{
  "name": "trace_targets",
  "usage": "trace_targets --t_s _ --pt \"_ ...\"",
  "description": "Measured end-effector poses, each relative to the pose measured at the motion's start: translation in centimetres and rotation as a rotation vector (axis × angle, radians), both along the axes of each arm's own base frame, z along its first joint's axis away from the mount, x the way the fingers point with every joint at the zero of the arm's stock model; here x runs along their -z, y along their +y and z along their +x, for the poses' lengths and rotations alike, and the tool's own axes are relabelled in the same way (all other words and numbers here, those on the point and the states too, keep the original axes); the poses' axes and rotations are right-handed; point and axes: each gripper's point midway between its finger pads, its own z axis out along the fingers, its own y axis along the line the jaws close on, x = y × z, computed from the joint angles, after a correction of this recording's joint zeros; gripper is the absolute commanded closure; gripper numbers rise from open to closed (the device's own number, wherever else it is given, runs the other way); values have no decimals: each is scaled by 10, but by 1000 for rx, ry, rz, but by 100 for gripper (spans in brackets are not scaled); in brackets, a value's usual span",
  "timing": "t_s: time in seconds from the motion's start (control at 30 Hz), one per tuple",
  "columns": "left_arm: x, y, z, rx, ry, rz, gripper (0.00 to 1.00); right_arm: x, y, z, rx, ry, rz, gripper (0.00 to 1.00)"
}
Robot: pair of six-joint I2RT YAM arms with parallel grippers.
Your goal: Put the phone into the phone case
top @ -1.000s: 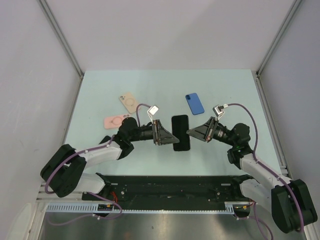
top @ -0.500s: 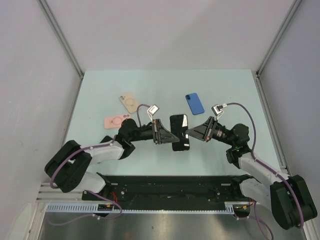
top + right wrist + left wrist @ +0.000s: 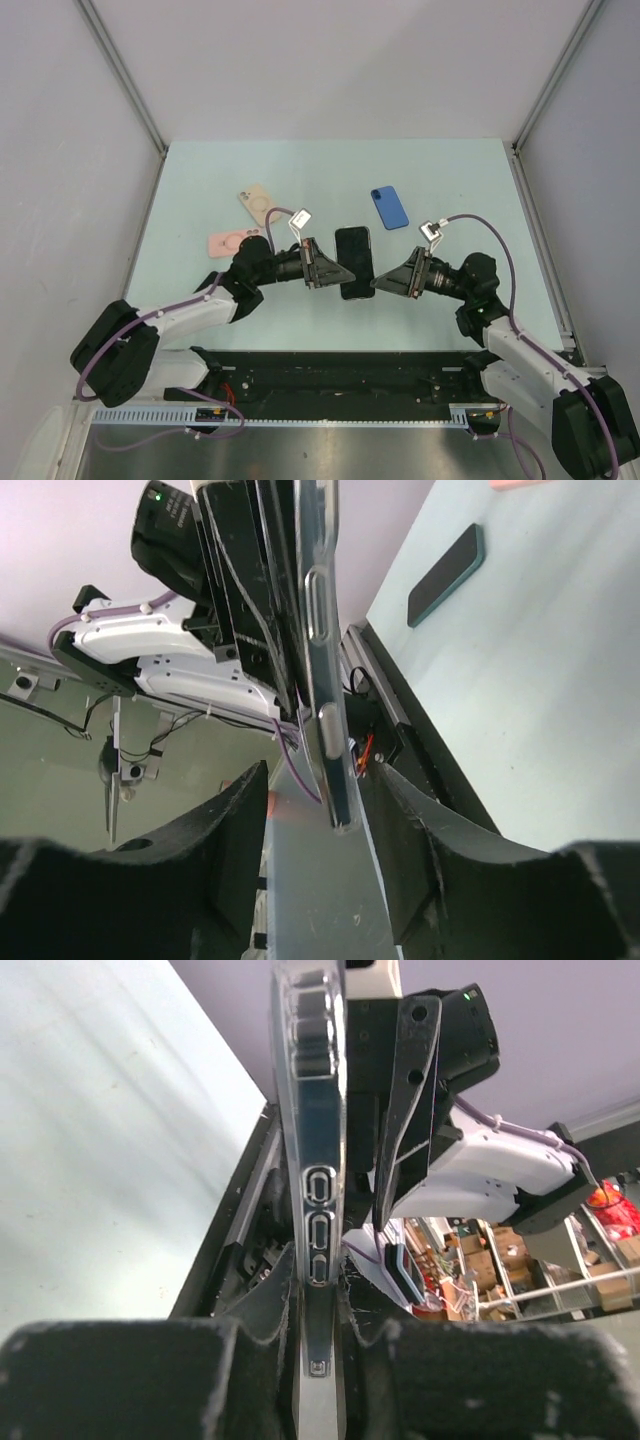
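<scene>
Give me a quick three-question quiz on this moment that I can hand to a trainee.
1. Multiple choice: what sits between the fingers of the left gripper?
A. a pink case
B. the phone
C. a cable
2. True or false: the right gripper is carrying the pink case.
3. Fill in: the beige case lies on the table on the ___ arm's side.

Key: 1 B; 2 false, the pink case lies flat on the table, away from both grippers; 3 left.
</scene>
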Motion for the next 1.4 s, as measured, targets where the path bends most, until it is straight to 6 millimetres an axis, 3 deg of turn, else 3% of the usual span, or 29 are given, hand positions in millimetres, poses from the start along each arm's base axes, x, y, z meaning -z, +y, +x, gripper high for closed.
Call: trace_targets --t_s 0.23,0.33,0.37,0.47,0.63,0.7,0.73,0.8,0.83,0.93,1.1,1.4 --pt "5 1 8 -50 2 36 100 10 1 -2 -7 11 -31 54" --pt "6 1 9 -58 3 37 100 15 3 -2 -14 34 -39 67" --pt "7 1 10 -64 5 40 100 16 4 -2 -16 33 -42 80" --pt "10 1 13 -74 13 63 100 22 4 -1 -8 45 -57 100" --pt "16 -1 20 -100 30 138 100 27 2 6 40 41 -77 100" --pt "16 -2 21 -101 21 159 100 28 1 7 51 44 -80 89" --pt "16 -2 21 -100 21 163 100 29 1 7 53 46 -81 73" --pt "17 -2 20 -94 13 168 100 30 1 7 55 54 -85 57" --pt "18 -2 19 -88 1 171 100 31 2 6 54 60 -89 43" --pt "27 -2 12 -56 -18 207 100 32 1 4 51 51 -101 20" --pt "33 4 -5 23 -26 241 100 13 -2 10 61 -46 -108 16" --pt "12 13 -40 175 -97 191 100 -3 -5 26 51 -121 -99 27"
